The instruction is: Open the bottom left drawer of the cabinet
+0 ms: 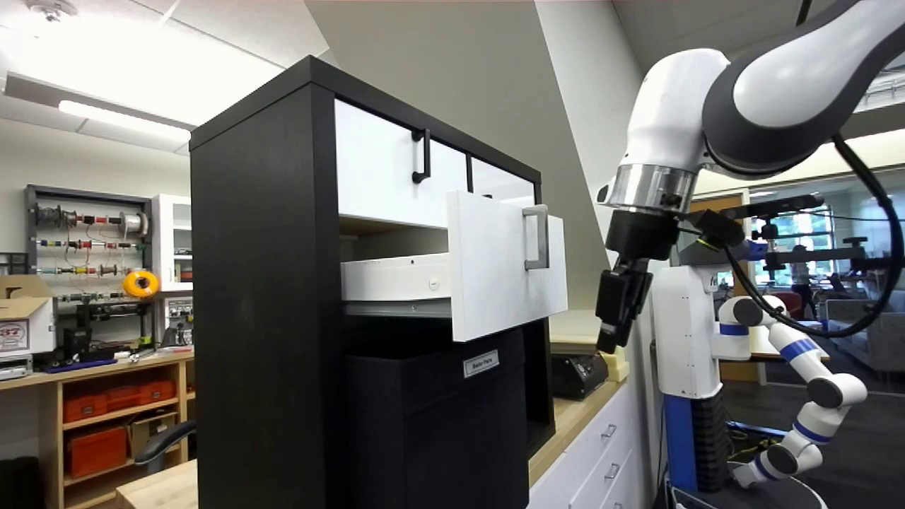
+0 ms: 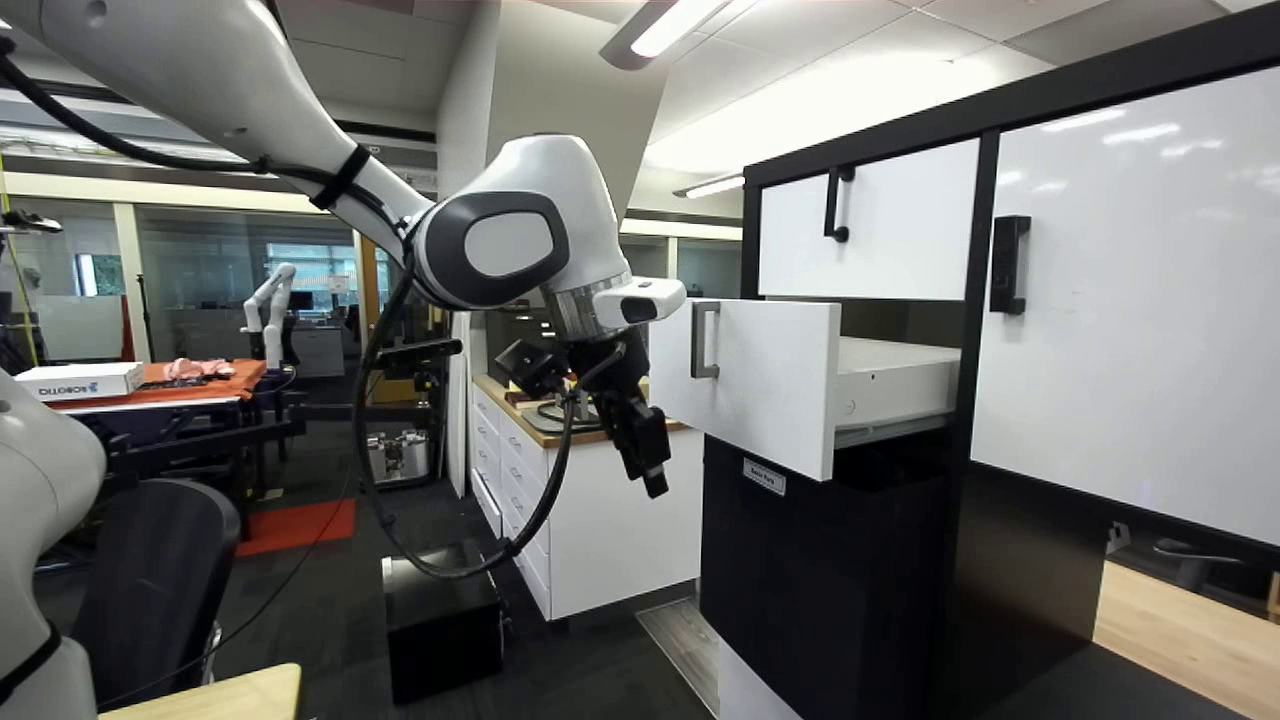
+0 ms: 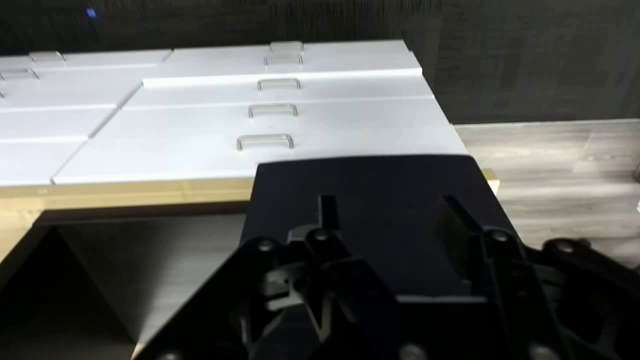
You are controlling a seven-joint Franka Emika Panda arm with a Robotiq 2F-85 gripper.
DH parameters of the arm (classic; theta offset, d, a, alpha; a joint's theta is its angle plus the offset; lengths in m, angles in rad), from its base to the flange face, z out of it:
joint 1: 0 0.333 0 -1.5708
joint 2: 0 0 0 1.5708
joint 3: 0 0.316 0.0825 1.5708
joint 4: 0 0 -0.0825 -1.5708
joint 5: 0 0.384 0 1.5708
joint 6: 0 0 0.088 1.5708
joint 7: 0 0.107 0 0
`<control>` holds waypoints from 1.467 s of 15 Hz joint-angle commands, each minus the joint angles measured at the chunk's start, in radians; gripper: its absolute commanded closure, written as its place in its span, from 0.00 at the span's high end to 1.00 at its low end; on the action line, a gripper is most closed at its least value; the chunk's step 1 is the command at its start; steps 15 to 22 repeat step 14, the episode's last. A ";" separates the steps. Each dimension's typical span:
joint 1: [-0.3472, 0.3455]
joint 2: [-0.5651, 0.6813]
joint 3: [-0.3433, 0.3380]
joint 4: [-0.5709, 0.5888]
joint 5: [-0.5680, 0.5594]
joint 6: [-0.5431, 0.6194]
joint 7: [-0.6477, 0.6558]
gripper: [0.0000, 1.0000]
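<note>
The cabinet (image 1: 258,283), tall and black with white fronts, also shows in an exterior view (image 2: 1150,300). Its bottom left drawer (image 1: 498,268) is pulled out, with its white side and metal rail showing. The drawer front also shows in an exterior view (image 2: 775,385). It bears a grey bar handle (image 1: 541,237), also seen in an exterior view (image 2: 705,340). My gripper (image 1: 614,339) points down in front of the drawer front, apart from the handle; it also shows in an exterior view (image 2: 648,478). In the wrist view the gripper (image 3: 387,210) is open and empty. I cannot make out the drawer there.
A black bin front with a white label (image 1: 481,363) sits under the drawer. A closed white front with a black handle (image 1: 382,159) is above it. A low white drawer unit (image 2: 620,520) stands beyond the cabinet. A black hose (image 2: 400,540) loops from the arm.
</note>
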 commanded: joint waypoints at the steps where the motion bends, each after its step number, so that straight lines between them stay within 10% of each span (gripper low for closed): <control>1: -0.015 0.014 0.008 0.038 -0.006 -0.169 -0.001 0.85; 10: -0.007 0.030 0.008 0.159 -0.006 -0.444 -0.009 1.00; 22: -0.006 0.012 0.007 0.137 -0.001 -0.413 -0.003 1.00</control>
